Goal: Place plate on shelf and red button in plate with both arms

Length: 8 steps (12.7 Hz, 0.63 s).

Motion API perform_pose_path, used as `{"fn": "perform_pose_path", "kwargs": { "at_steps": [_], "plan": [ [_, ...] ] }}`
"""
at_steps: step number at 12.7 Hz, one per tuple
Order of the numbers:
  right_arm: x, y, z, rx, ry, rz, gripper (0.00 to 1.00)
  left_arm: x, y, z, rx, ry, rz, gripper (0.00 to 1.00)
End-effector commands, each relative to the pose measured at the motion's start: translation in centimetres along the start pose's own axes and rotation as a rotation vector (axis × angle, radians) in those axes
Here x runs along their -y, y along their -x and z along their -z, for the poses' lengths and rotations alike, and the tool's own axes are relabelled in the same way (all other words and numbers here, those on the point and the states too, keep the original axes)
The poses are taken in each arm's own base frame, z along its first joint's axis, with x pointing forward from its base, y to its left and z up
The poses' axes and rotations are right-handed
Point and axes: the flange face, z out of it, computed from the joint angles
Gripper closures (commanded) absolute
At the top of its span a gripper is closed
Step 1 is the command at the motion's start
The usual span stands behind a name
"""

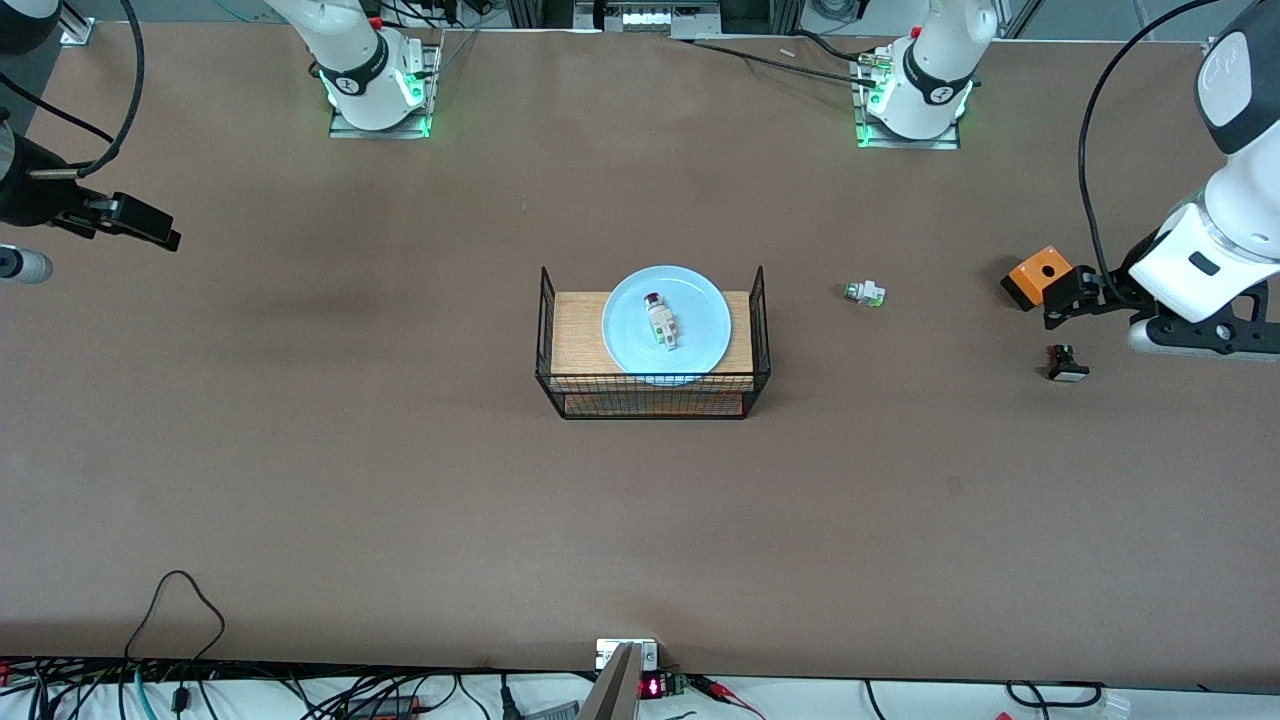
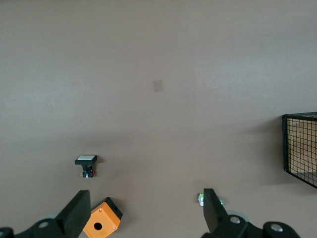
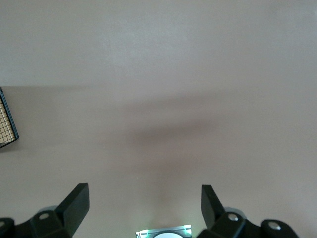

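The left gripper (image 1: pixel 1060 300) hung spread and empty over the orange box (image 1: pixel 1030 280), near the black part (image 1: pixel 1067 364). The right gripper (image 1: pixel 150 230) was likewise released, over bare table (image 1: pixel 300 480) at its own end. The button (image 1: pixel 660 323) lay on the plate (image 1: pixel 700 320), and the plate sat in the rack (image 1: pixel 548 330) — both placements looked finished. Next, probably, just parking the arms. Wide open room lay around the rack; only the white part (image 1: pixel 864 293) sat between it and the left gripper.
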Motion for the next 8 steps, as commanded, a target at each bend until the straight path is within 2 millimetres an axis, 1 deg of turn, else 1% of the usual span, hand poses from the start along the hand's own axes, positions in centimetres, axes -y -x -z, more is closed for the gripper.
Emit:
{"fn": "perform_pose_path", "kwargs": {
  "at_steps": [1, 3, 4, 5, 8],
  "plan": [
    [0.1, -0.1, 0.6, -0.006, -0.010, -0.006, 0.00, -0.2, 0.8, 0.5, 0.003, 0.001, 0.013, 0.00],
    [0.1, -0.1, 0.6, -0.006, -0.010, -0.006, 0.00, -0.4, 1.0, 0.6, 0.021, 0.000, 0.012, 0.00],
    [0.1, -0.1, 0.6, -0.006, -0.010, -0.006, 0.00, -0.1, 1.1, 2.0, 0.024, 0.000, 0.007, 0.00],
    [0.1, -0.1, 0.6, -0.006, -0.008, -0.006, 0.00, 0.0, 1.2, 2.7, 0.030, 0.001, 0.007, 0.00],
    [0.1, -0.1, 0.6, -0.006, -0.008, -0.006, 0.00, -0.2, 1.2, 3.0, 0.027, 0.003, 0.013, 0.00]
  ]
}}
